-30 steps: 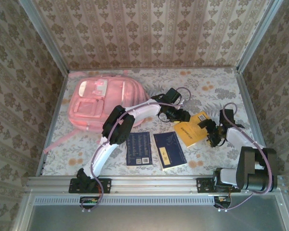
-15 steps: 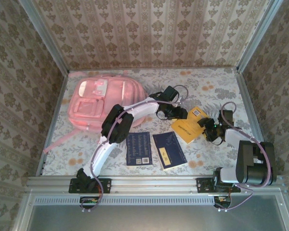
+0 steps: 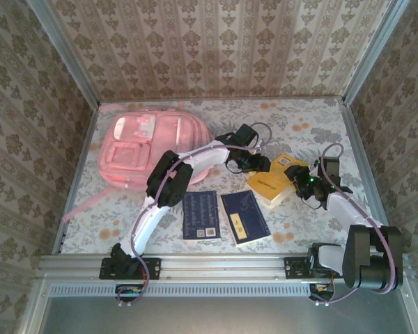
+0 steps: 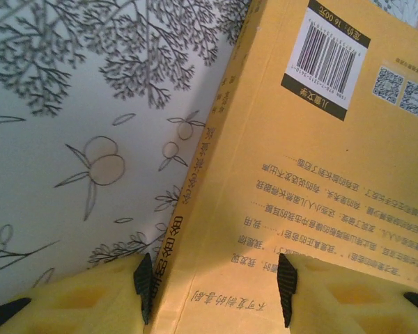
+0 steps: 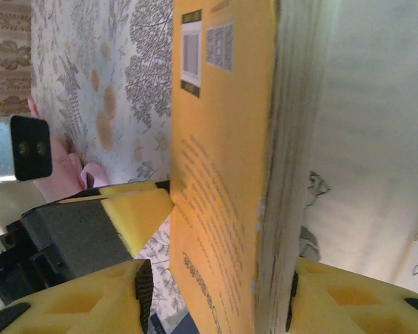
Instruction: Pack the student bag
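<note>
The student bag [image 3: 150, 149] is a large pink backpack lying flat at the back left of the table. A yellow book [image 3: 270, 184] sits right of centre with both grippers at it. My left gripper [image 3: 256, 165] [image 4: 215, 289] is open at the book's [image 4: 313, 174] left edge, one pad against the spine and the other finger over the cover. My right gripper [image 3: 299, 183] [image 5: 216, 296] straddles the book [image 5: 223, 174] from the right. One of its pads is against the page edge and the other stands off the cover. The left arm's yellow finger [image 5: 136, 209] touches the cover.
Two dark blue books [image 3: 200, 214] [image 3: 245, 217] lie side by side near the front rail. The left arm's forearm crosses in front of the bag. Patterned walls close in the table on three sides.
My right gripper moved in from the right onto the yellow book and its jaws narrowed. The book shifted slightly left and back. The left gripper barely moved.
</note>
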Robot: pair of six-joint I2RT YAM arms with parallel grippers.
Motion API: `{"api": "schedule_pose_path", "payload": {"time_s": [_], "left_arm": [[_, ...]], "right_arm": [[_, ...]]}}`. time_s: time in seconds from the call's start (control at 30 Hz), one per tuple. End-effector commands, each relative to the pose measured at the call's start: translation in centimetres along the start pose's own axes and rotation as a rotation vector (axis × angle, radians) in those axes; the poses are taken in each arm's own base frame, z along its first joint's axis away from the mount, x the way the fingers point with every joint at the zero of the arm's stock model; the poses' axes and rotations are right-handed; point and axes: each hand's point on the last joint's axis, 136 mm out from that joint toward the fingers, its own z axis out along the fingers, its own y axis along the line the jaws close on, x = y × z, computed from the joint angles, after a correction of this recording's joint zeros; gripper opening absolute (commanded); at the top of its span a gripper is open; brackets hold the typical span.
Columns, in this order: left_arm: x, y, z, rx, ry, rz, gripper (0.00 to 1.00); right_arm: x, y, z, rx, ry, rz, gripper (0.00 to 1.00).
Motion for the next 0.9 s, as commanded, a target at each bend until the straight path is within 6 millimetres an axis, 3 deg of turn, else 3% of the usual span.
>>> {"api": "schedule_pose_path", "payload": {"time_s": [0.0,0.13,0.27,0.33,0.47,0.6,0.73,0.87], "left_arm": [[1.9,-2.3,1.5,0.08,0.063,0.015,0.52],[1.9,-2.6,1.3,0.087,0.062,0.016,0.51],[1.4,-3.1,-0.2,0.09,0.047,0.024,0.5],[0.6,-2.8,-1.8,0.077,0.022,0.021,0.52],[-1.3,-2.8,-7.0,0.067,-0.057,0.028,0.57],[-1.9,-3.4,-13.0,0.05,-0.133,0.069,0.61],[-1.2,-2.8,-18.0,0.038,-0.221,0.061,0.63],[0.1,-2.7,-21.7,0.238,-0.312,-0.068,0.66]], "right_arm": [[0.8,1.7,0.2,-0.062,0.061,-0.034,0.51],[0.5,2.1,0.9,-0.067,0.063,-0.025,0.39],[0.1,1.6,0.9,-0.029,0.046,-0.027,0.15],[-0.1,1.8,0.4,-0.018,0.028,-0.04,0.08],[-0.5,3.0,-1.1,-0.027,-0.009,-0.073,0.05],[-0.3,6.8,-2.6,-0.13,-0.004,-0.153,0.03],[1.0,11.3,-4.6,-0.214,0.019,-0.281,0.03],[2.8,14.9,-6.7,-0.343,0.054,-0.372,0.03]]}}
